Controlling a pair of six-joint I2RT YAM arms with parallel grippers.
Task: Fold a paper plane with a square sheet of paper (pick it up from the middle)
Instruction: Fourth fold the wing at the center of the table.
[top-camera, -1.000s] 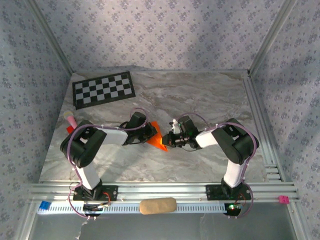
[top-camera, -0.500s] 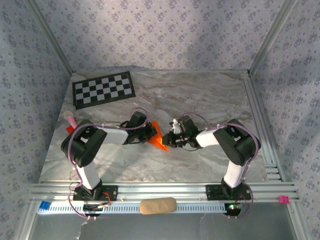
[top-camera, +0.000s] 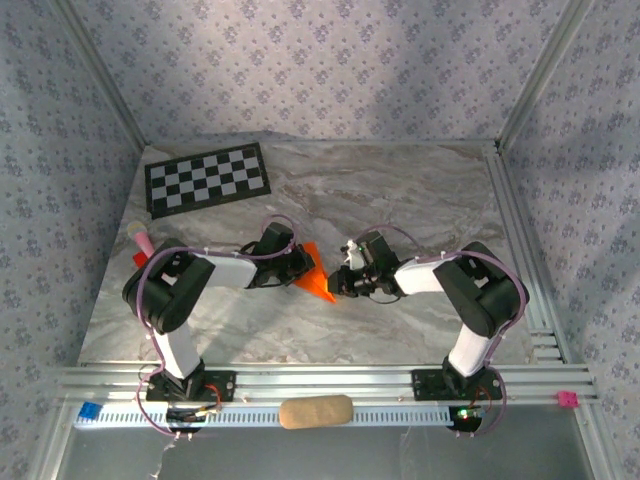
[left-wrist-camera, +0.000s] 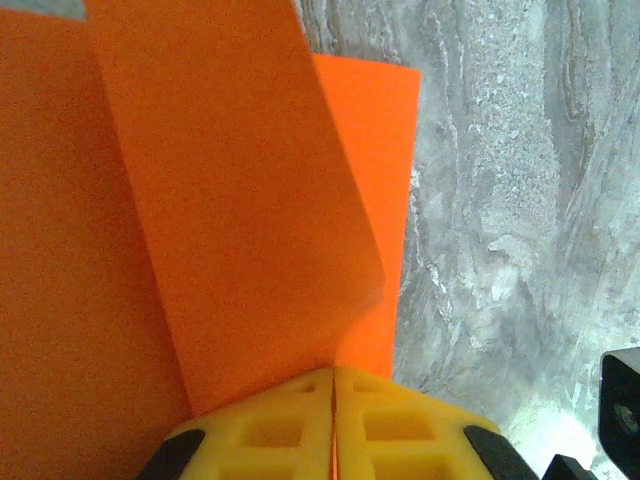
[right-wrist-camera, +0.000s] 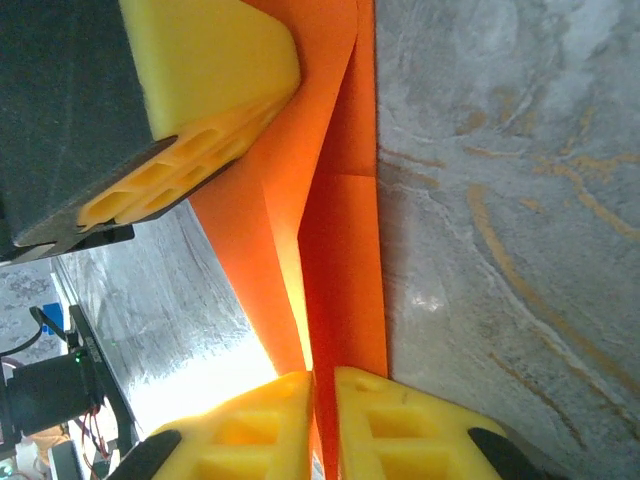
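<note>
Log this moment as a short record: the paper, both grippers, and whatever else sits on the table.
paper: orange paper, folded into overlapping layers, between the two grippers near the table's middle
left gripper: left gripper shut on one edge of the paper
right gripper: right gripper slightly open on the opposite side, paper between its fingers
far left corner: checkerboard sheet, lying flat
left edge: red and pink object
surface: marble table

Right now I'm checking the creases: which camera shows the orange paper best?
Left wrist: the orange paper shows face-on, its overlapping flap and edges clear, pinched in the left claw. Right wrist sees it edge-on in the right claw; the top view, a small orange wedge.
</note>
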